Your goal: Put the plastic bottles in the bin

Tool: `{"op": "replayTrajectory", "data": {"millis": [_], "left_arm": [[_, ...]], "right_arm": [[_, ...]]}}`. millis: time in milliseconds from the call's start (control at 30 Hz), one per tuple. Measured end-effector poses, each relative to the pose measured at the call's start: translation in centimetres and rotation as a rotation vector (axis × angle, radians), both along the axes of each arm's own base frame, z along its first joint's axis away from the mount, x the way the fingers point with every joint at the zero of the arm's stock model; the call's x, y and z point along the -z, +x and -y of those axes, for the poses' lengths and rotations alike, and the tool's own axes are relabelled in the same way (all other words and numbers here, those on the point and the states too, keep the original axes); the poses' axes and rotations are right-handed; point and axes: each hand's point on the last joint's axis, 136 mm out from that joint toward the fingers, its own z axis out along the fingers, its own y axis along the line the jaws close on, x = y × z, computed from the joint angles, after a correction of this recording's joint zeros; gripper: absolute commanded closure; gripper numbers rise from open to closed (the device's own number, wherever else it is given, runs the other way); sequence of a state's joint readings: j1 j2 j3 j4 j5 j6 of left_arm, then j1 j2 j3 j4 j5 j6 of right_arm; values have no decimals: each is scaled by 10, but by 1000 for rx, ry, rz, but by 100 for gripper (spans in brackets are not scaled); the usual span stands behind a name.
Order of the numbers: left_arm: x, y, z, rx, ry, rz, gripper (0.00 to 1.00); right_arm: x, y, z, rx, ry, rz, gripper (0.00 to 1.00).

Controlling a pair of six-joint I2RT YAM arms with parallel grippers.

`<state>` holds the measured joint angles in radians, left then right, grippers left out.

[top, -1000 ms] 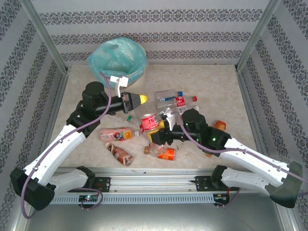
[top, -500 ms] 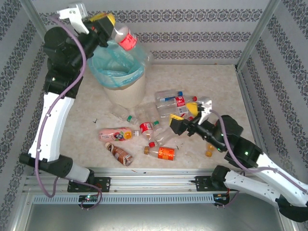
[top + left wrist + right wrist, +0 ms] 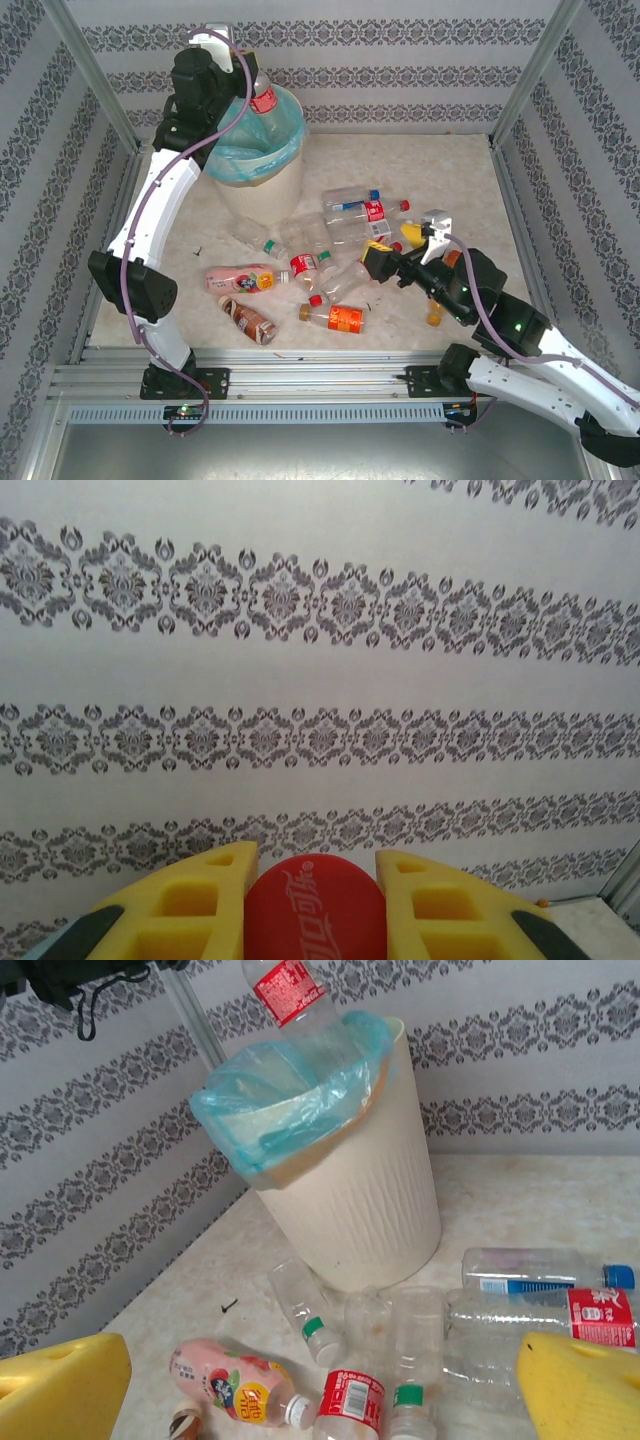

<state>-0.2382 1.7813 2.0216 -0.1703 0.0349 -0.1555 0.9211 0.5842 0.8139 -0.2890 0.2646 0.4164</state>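
Red-labelled clear plastic bottle (image 3: 315, 910), pinched by left gripper (image 3: 315, 853), hangs near round cream plastic bin (image 3: 370, 1210) rim; dropped off-centre, it may bounce out. Right gripper (image 3: 320, 1390) gapes empty.

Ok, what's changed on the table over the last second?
The left arm rose higher, and the left fingers now hold a red-labelled bottle over the bin. The right arm drew back from the bottle pile; the right fingers stand open, empty. The pink bottle and brown bottle stayed put.
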Motion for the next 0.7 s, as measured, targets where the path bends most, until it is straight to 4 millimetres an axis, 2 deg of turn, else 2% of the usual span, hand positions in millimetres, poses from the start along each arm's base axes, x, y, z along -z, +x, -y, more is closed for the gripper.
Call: {"op": "replayTrajectory", "data": {"millis": [267,333,467,533,567,600,633,667,700], "left_arm": [[10,7,-5,-21,30,25,100],[21,10,-5,-24,52,20,100],[56,23,-4,-31,91,-37,100],[74,34,-3,-34,101,-69,85],[86,39,-2,-34,106,-89,70],[96,44,-1,-34,111,-108,51],[105,47,-1,-34,118,-125,37],[113,50,0,-31,122,-142,30],[118,52,1,-31,124,-154,28]], "right_arm": [[24,10,-19,-20,-62,-69,2],[28,12,-22,-19,-67,-81,2],[27,12,-22,-18,-55,-85,2],[26,12,-22,-13,-49,-87,2],[25,12,-21,-10,-45,-87,2],[24,12,-20,-9,-39,-88,2],[23,11,-19,-8,-31,-87,2],[21,10,-18,-5,-23,-85,2],[20,9,-16,-3,-13,-84,2]]}}
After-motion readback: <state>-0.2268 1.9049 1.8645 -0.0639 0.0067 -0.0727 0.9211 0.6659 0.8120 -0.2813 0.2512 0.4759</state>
